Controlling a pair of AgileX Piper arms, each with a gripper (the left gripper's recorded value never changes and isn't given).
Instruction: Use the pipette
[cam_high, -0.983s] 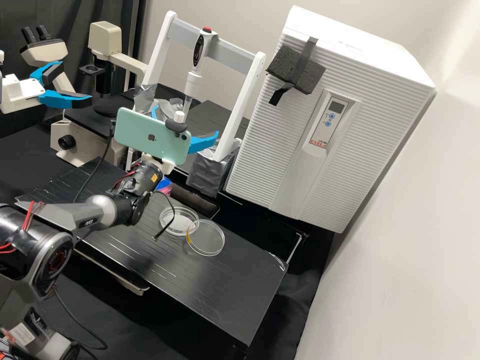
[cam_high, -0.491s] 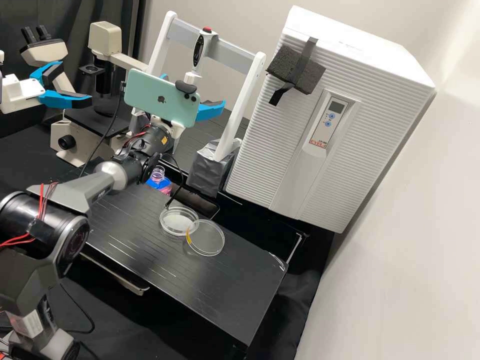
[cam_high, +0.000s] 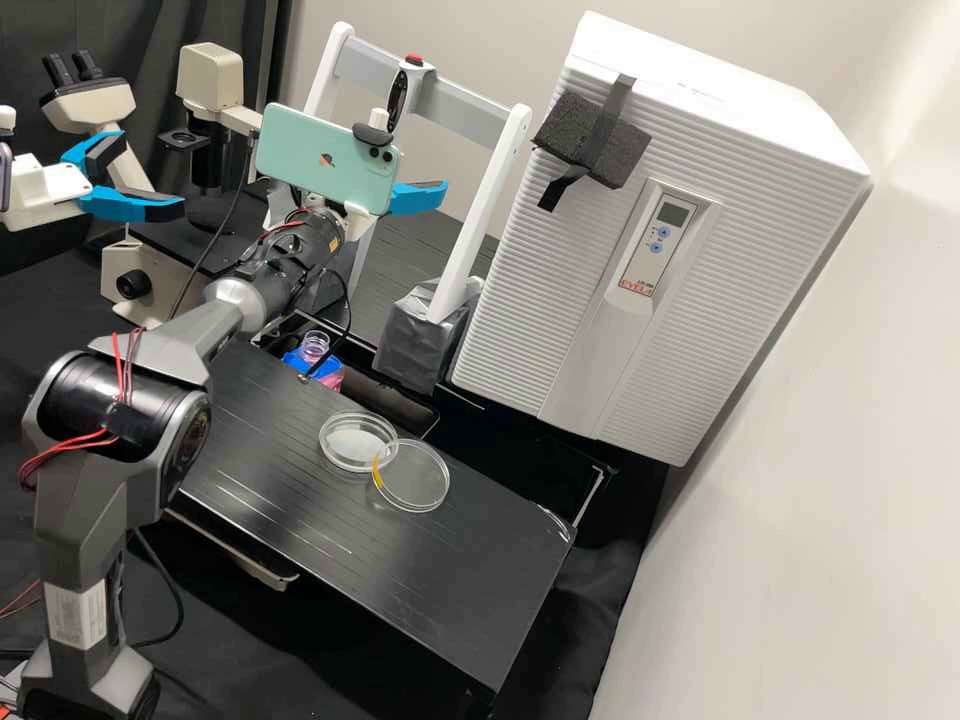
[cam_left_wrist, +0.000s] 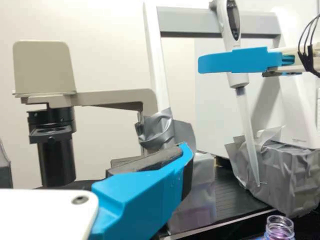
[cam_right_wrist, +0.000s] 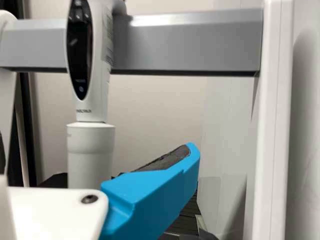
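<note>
Status: pipette (cam_high: 398, 95) hangs upright on the grey crossbar (cam_high: 465, 102) of the white stand (cam_high: 495, 180), tip down and clear of the counter (cam_high: 450, 570). That keeps the tip clean and leaves the barrel open to a side grab.

Right fingers (cam_high: 418, 197) are up at barrel height and spread wide, holding nothing. My right wrist view has the pipette (cam_right_wrist: 89, 65) just beside one pad, not touching. From the left wrist view, that finger (cam_left_wrist: 235, 60) crosses in front of the pipette body (cam_left_wrist: 231, 25) below the handle. The other finger is hidden behind the phone (cam_high: 325, 157) on my wrist, so I can't confirm the straddle is centred.

Left fingers (cam_high: 130, 205) are open and empty, parked by the microscope (cam_high: 150, 280), well apart from the stand and out of the way.

The stand's feet are wrapped in grey tape (cam_high: 420, 335), probably so lifting the pipette off doesn't tip the frame.

The uncapped bottle (cam_high: 318, 350) sits near the stand base. Two clear dishes (cam_high: 357, 440) touch each other on the counter, so source and target look staged.

My read: pre-grasp. Next is to close on the barrel, then lift off the hook. The risk is an off-centre clamp.
</note>
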